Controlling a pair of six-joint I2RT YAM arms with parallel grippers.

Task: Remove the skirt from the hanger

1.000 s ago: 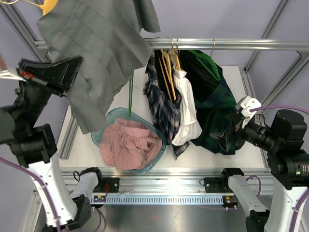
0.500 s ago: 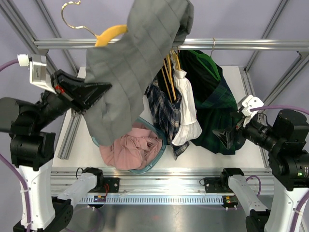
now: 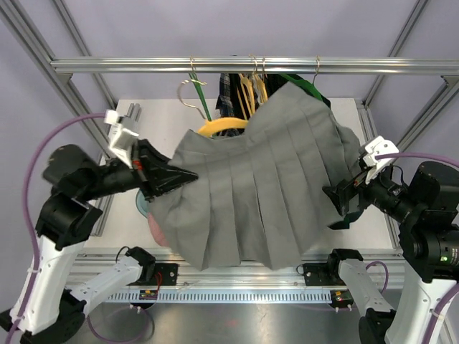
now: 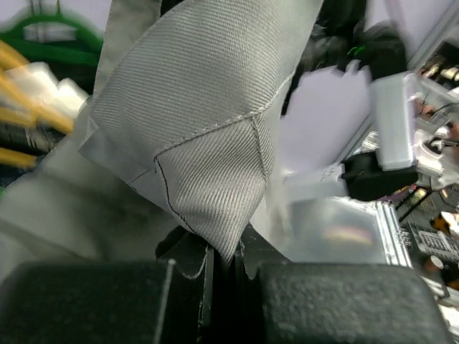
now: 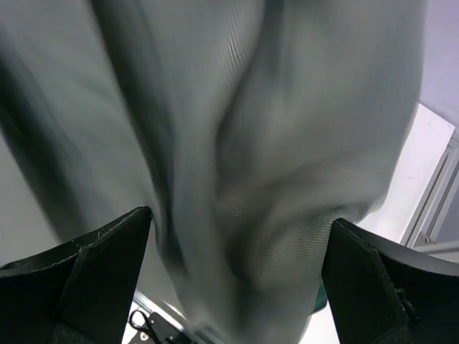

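The grey pleated skirt [image 3: 265, 186] hangs fanned out across the middle of the top view, its waist still on the yellow hanger [image 3: 219, 127]. My left gripper [image 3: 188, 174] is shut on a hemmed corner of the skirt [image 4: 208, 143], with the cloth pinched between the jaws of the left gripper [image 4: 228, 261]. On the right, my right gripper [image 3: 337, 204] stands open at the skirt's right edge. In the right wrist view, blurred skirt cloth [image 5: 251, 143] hangs between and beyond the wide-apart fingers of the right gripper [image 5: 237, 222]; the jaws have not closed on it.
A metal rail [image 3: 107, 65] crosses the back, carrying a plaid garment [image 3: 231, 86] and a green hanger [image 3: 305, 82], mostly hidden behind the skirt. A teal basin [image 3: 140, 204] with a pink garment [image 3: 154, 231] peeks out under the skirt's left edge. Frame posts stand at both sides.
My left gripper has swung from the upper left to the middle, carrying skirt and hanger along. The skirt now spreads wide and reaches the right gripper, which barely moved.
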